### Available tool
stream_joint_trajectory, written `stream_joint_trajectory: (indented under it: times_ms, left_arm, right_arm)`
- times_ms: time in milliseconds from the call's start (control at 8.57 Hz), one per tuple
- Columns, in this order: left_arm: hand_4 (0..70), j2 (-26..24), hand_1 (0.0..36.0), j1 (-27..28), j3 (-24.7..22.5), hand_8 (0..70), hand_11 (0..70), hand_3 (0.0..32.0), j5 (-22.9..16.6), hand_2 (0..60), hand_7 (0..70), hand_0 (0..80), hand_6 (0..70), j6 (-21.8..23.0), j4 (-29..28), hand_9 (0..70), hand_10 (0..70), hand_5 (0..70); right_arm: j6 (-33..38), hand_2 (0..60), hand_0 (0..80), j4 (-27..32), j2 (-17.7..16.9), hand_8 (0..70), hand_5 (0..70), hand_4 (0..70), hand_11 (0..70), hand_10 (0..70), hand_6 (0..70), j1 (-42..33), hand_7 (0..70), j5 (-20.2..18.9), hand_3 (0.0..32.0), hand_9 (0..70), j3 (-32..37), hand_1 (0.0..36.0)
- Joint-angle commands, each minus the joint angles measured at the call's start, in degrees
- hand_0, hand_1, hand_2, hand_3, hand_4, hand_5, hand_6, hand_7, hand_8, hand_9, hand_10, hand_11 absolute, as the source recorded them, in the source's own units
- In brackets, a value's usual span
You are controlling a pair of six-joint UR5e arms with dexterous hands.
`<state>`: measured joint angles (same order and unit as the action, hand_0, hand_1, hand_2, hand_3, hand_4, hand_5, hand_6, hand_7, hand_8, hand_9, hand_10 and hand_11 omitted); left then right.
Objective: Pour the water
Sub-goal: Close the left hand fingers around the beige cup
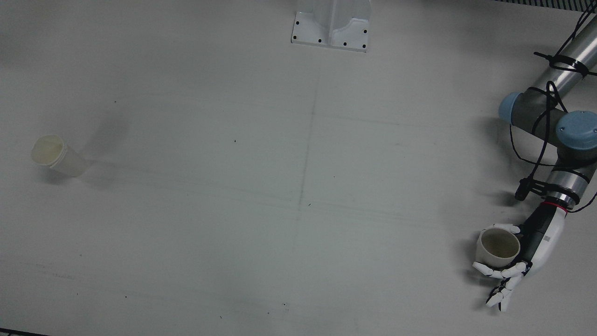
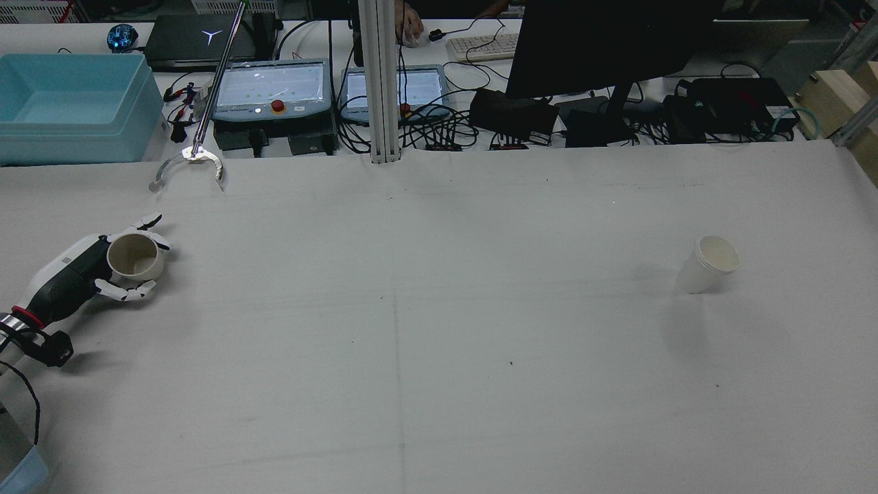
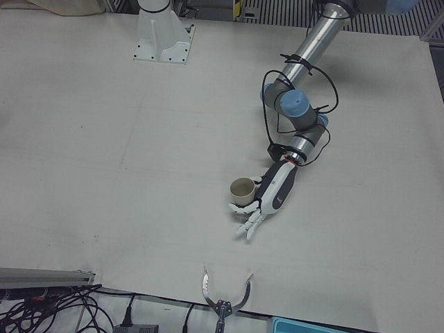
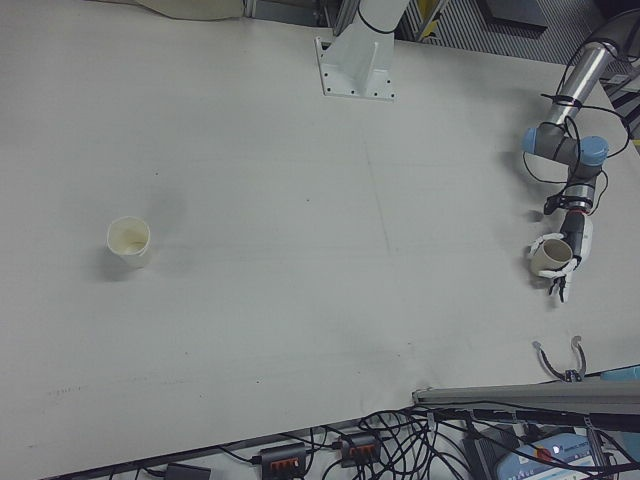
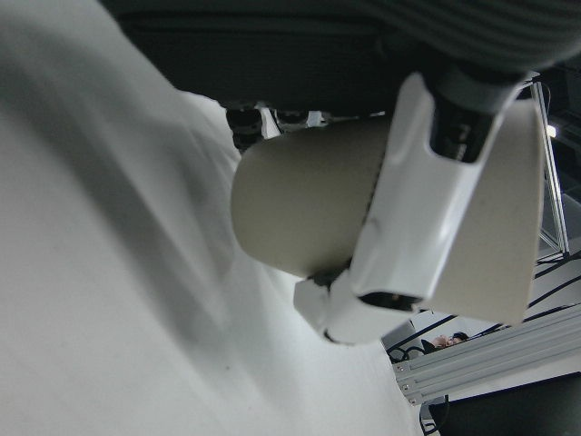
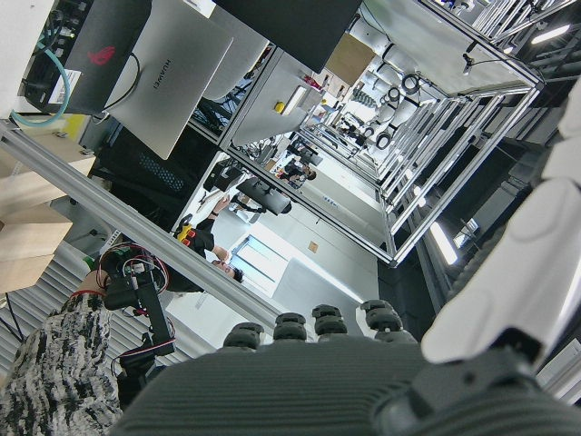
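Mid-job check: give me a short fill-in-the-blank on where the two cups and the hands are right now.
1. The cup near the table's edge is held by the robot's ____ hand.
2. The other cup stands on the table with no ____ near it.
3. In the rear view, the free cup is on the view's ____ side.
4. Both cups stand with their openings facing ____.

Missing words: left; hand; right; up
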<state>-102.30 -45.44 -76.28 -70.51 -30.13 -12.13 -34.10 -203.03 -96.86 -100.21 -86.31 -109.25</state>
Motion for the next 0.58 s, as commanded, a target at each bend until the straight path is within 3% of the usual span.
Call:
stream_joint_trajectory:
  times_ms: [0,117,233,350,467]
  left_arm:
    - [54.0,0.0,36.0,0.0,0.2,7.7,13.8,0.0,0.1,60.0,23.6,61.4,12.3,3.1,1.1,11.6,7.7,67.1]
    - [54.9,0.0,19.6,-0.2,0.0,11.9,13.9,0.0,0.1,36.8,31.1,51.9,17.4,3.2,1.1,19.0,9.0,70.0]
    - [57.3,0.1,6.7,-0.2,-0.6,13.5,13.1,0.0,0.1,11.3,34.2,46.8,19.4,3.2,1.8,22.1,9.2,70.0]
    - [61.0,0.2,2.3,-0.3,-1.2,13.9,13.4,0.0,0.2,0.0,34.2,47.5,19.9,3.5,2.2,23.0,9.5,70.0]
    - [62.2,0.2,1.6,-0.3,-1.8,13.8,13.1,0.0,0.4,0.0,33.3,48.1,19.5,4.4,3.4,22.9,9.3,70.0]
  right_arm:
    - [0.0,10.8,39.8,-0.1,0.0,1.8,0.0,5.8,2.7,1.2,3.0,0.0,6.5,0.0,0.0,5.0,0.0,8.0]
    - [0.3,10.6,40.1,0.0,0.0,1.7,0.0,5.8,2.6,1.2,2.9,0.0,6.4,0.0,0.0,5.0,0.0,8.1]
    - [0.3,10.6,40.1,0.0,0.0,1.8,0.0,5.6,2.7,1.2,2.9,0.0,6.4,0.0,0.0,5.0,0.0,8.1]
    - [0.3,10.7,40.1,0.0,0.0,1.8,0.0,5.6,2.7,1.2,2.9,0.0,6.4,0.0,0.0,5.0,0.0,8.2]
    - [0.3,10.9,40.1,0.0,0.0,1.8,0.0,5.5,2.8,1.3,2.8,0.1,6.4,0.0,0.0,5.0,0.0,8.2]
